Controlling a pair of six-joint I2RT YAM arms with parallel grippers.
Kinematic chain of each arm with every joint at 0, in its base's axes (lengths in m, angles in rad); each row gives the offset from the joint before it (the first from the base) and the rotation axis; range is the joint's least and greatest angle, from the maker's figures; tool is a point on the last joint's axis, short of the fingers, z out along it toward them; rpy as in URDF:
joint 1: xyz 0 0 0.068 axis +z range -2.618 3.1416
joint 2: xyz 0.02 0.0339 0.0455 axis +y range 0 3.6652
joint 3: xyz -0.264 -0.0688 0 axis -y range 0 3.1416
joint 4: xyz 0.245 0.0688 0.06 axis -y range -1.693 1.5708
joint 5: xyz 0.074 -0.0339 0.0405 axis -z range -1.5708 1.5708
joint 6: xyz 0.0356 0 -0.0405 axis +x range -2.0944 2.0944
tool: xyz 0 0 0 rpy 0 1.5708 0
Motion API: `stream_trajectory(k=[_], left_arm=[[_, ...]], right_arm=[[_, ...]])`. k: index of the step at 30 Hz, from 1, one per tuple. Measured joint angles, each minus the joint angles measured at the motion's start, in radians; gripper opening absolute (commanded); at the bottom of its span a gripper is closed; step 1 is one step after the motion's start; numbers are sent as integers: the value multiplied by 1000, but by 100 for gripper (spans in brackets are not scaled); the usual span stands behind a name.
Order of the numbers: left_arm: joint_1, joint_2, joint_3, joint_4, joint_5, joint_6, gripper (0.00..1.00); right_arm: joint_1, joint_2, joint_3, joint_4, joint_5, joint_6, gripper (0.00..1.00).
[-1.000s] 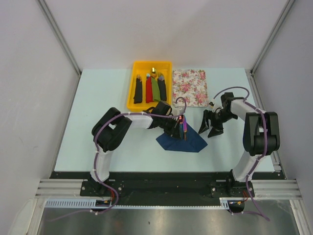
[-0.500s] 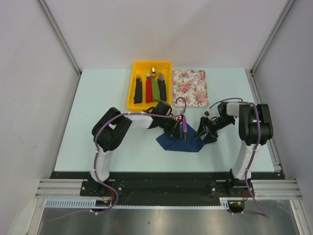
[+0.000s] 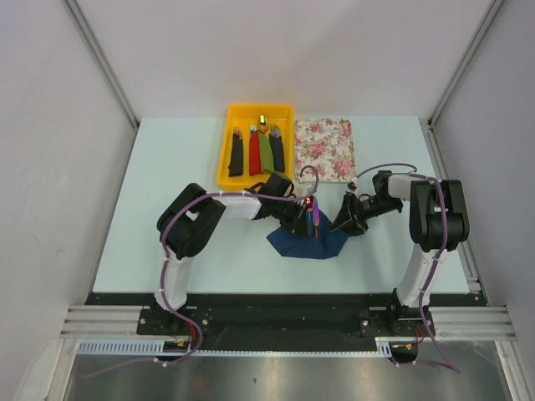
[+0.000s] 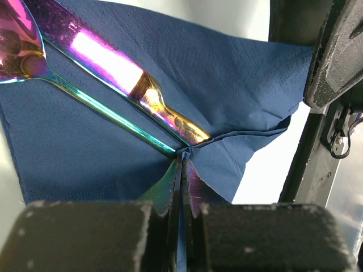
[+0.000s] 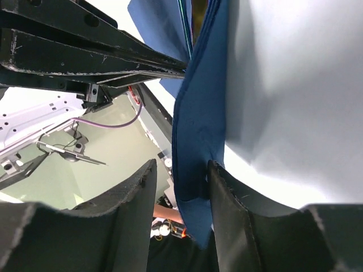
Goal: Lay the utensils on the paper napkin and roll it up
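Top view: right gripper, earlier well apart, now at the lifted right corner of the paper napkin; utensils lie on the napkin.
Left wrist: left gripper clamped on a napkin fold at the utensils' handle ends.
Right wrist: jaws parted, napkin edge between them.

No legible text or labels, seemingly, anywhere.
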Motion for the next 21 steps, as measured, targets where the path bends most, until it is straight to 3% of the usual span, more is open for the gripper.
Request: stream_trajectory(k=[12, 21], left_arm=[[1, 0, 0, 0, 2, 0, 4], [4, 0, 0, 0, 3, 1, 4]], right_arm=[[47, 0, 0, -5, -31, -3, 54], [106, 0, 0, -34, -3, -29, 70]])
